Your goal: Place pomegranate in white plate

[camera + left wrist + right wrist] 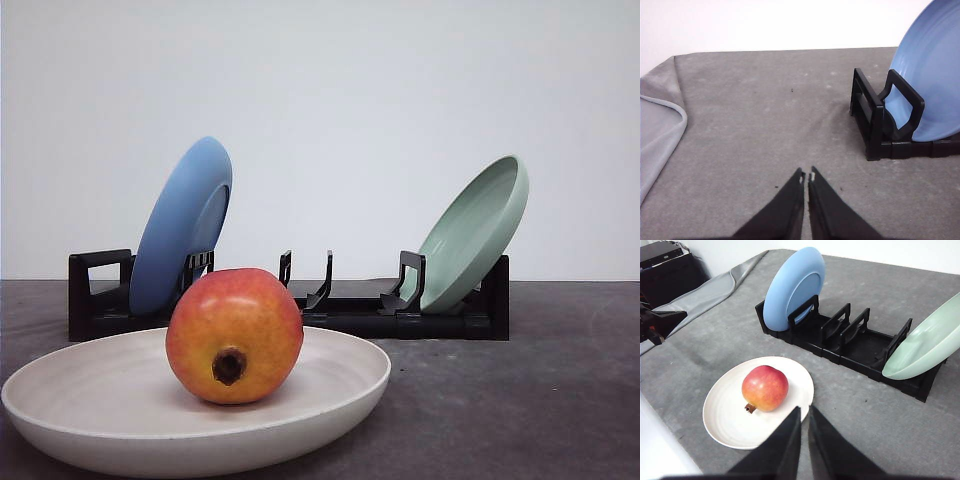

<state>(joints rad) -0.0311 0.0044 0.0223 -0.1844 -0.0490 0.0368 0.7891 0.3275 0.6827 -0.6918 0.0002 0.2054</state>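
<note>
Red-and-yellow, the pomegranate (765, 388) rests inside the white plate (725, 425), both tools, left (806, 176) and right (804, 410), are closed and empty, so we judge best to lift away clear.

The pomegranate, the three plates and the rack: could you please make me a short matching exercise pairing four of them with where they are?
Things:
1. pomegranate
2. blue plate
3. mint-green plate
4. white plate

Places:
A. flat on the grey cloth, in front of the black rack
B. leaning at the rack's right end
C. resting in the white plate
D. standing at the rack's left end

Pairs: 1-C, 2-D, 3-B, 4-A
</note>
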